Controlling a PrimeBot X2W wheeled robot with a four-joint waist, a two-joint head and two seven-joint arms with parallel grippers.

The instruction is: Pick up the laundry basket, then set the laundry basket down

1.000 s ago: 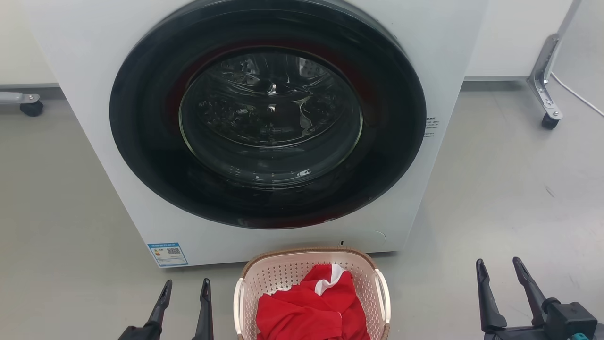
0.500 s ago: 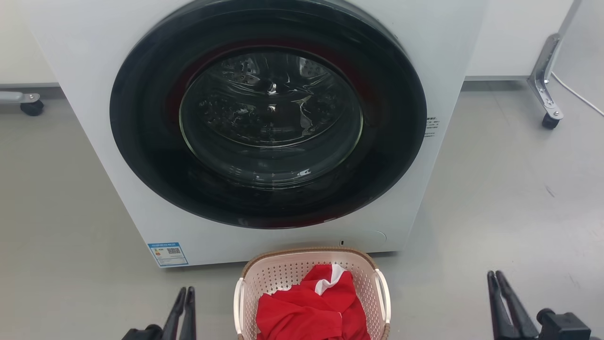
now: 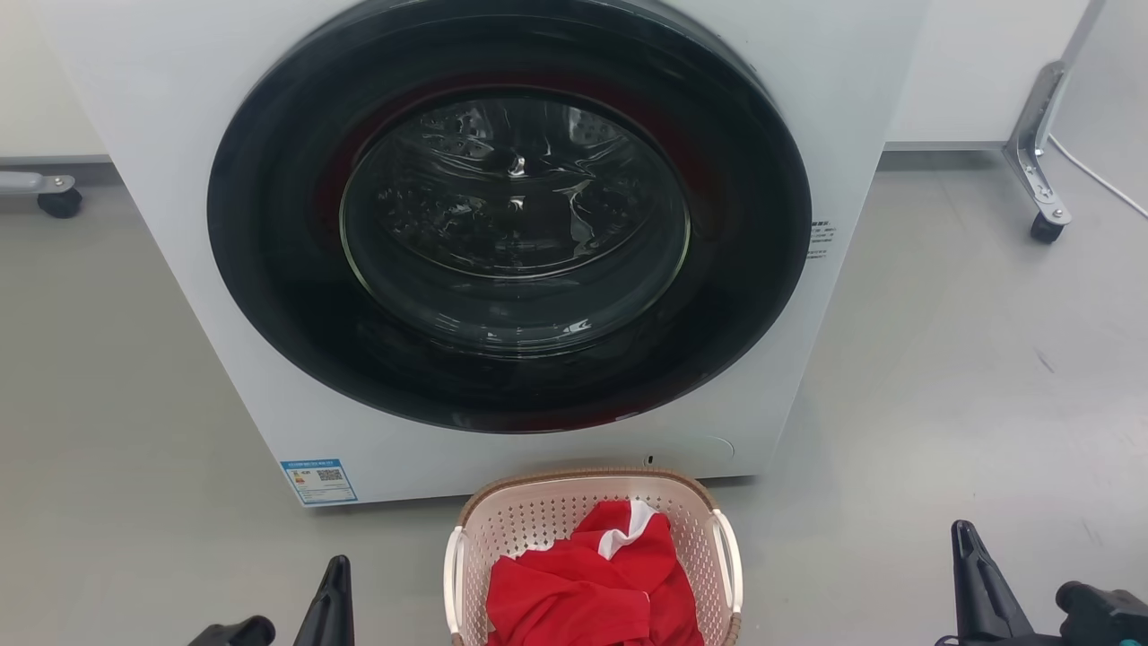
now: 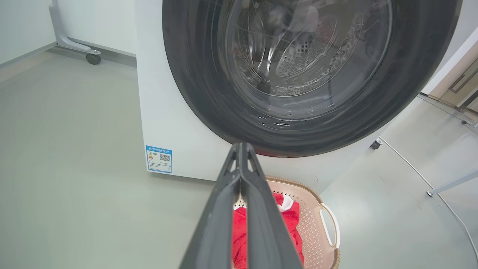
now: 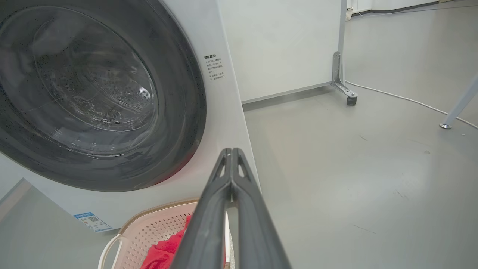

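Sitting where, the laundry basket [image 3: 538, 516]?
— On the floor [image 3: 942, 359], just in front of the washing machine [image 3: 161, 135], red cloth [image 3: 583, 597] inside.
And the grippers?
— Left gripper [image 3: 339, 570] and right gripper [image 3: 964, 541] flank it, clear of its handles [image 3: 728, 547], both pinched closed on nothing.

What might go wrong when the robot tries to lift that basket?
The left gripper and right gripper are shut beside the laundry basket; they must open to take its white handles, and a one-sided grip may tip out the red cloth. The basket sits close to the washing machine and could bump it.
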